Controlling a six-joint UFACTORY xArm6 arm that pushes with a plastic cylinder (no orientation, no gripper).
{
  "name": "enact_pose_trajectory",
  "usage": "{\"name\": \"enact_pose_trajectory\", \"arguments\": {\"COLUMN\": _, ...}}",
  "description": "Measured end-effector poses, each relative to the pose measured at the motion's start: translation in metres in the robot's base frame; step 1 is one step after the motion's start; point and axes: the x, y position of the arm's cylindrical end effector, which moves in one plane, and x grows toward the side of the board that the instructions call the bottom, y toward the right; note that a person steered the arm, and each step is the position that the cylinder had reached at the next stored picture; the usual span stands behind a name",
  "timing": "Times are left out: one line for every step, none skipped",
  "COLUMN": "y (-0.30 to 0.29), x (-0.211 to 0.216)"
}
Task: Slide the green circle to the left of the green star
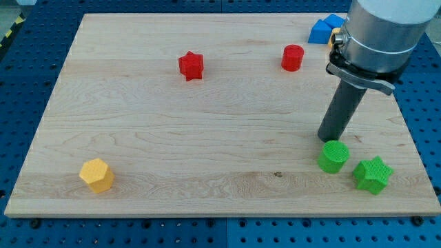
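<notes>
The green circle [333, 156] sits near the view's bottom right on the wooden board. The green star [372, 174] lies just to its right and slightly lower, close beside it. My tip [329, 139] is at the end of the dark rod, directly above the green circle in the view, touching or almost touching its upper edge.
A red star [191, 65] and a red cylinder [292, 58] lie near the view's top. Blue blocks [324, 29] sit at the top right corner, partly hidden by the arm. A yellow hexagon block [96, 175] is at the bottom left. The board's edge [220, 216] runs along the bottom.
</notes>
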Motion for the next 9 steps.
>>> {"name": "enact_pose_trajectory", "arguments": {"y": -0.002, "x": 0.004}}
{"name": "enact_pose_trajectory", "arguments": {"y": -0.01, "x": 0.005}}
{"name": "enact_pose_trajectory", "arguments": {"y": -0.018, "x": 0.007}}
{"name": "enact_pose_trajectory", "arguments": {"y": -0.022, "x": 0.017}}
{"name": "enact_pose_trajectory", "arguments": {"y": -0.022, "x": 0.026}}
{"name": "enact_pose_trajectory", "arguments": {"y": -0.022, "x": 0.027}}
{"name": "enact_pose_trajectory", "arguments": {"y": -0.022, "x": 0.03}}
{"name": "enact_pose_trajectory", "arguments": {"y": -0.022, "x": 0.032}}
{"name": "enact_pose_trajectory", "arguments": {"y": -0.025, "x": 0.032}}
